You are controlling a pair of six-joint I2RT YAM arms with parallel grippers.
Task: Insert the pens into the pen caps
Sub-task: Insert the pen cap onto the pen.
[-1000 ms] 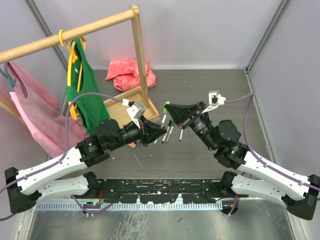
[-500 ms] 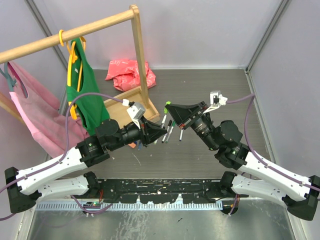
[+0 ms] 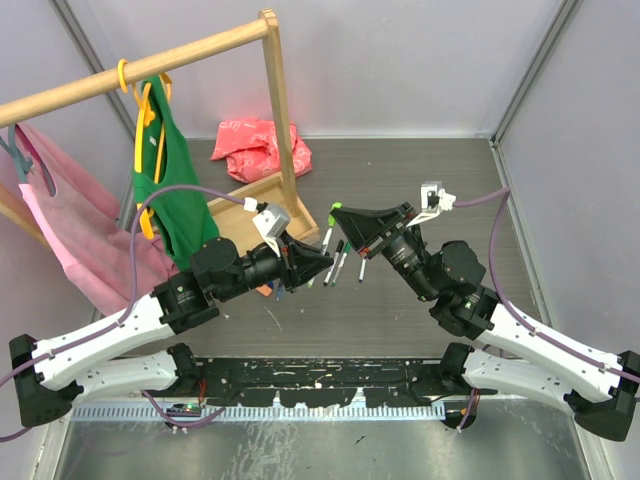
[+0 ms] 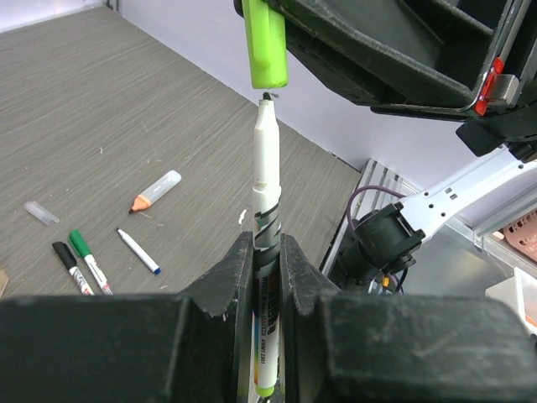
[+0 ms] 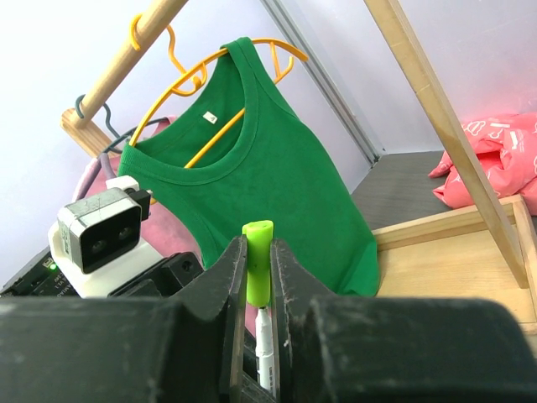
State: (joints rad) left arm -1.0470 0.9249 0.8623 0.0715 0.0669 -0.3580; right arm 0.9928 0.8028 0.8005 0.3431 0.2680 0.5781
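My left gripper (image 4: 267, 243) is shut on a white pen (image 4: 267, 168) with a lime-green rear end, held in the air with its dark tip upward. My right gripper (image 5: 258, 252) is shut on a lime-green pen cap (image 5: 258, 262), also seen in the left wrist view (image 4: 267, 46). The pen tip sits right at the cap's open mouth, in line with it. In the top view the two grippers (image 3: 322, 262) (image 3: 343, 220) meet above mid-table. Loose pens lie on the table: an orange-tipped one (image 4: 155, 191), a black one (image 4: 67, 264), a green one (image 4: 88, 260), a blue-tipped one (image 4: 138, 252).
A clear cap (image 4: 40, 211) lies beside the loose pens. A wooden clothes rack (image 3: 280, 110) with its base board (image 3: 250, 205) stands at the back left. It carries a green tank top (image 3: 160, 180) and a pink garment (image 3: 50, 230). A pink bag (image 3: 258, 145) lies behind it.
The right arm has shifted very slightly. Both grips and the line-up of pen and cap look the same.
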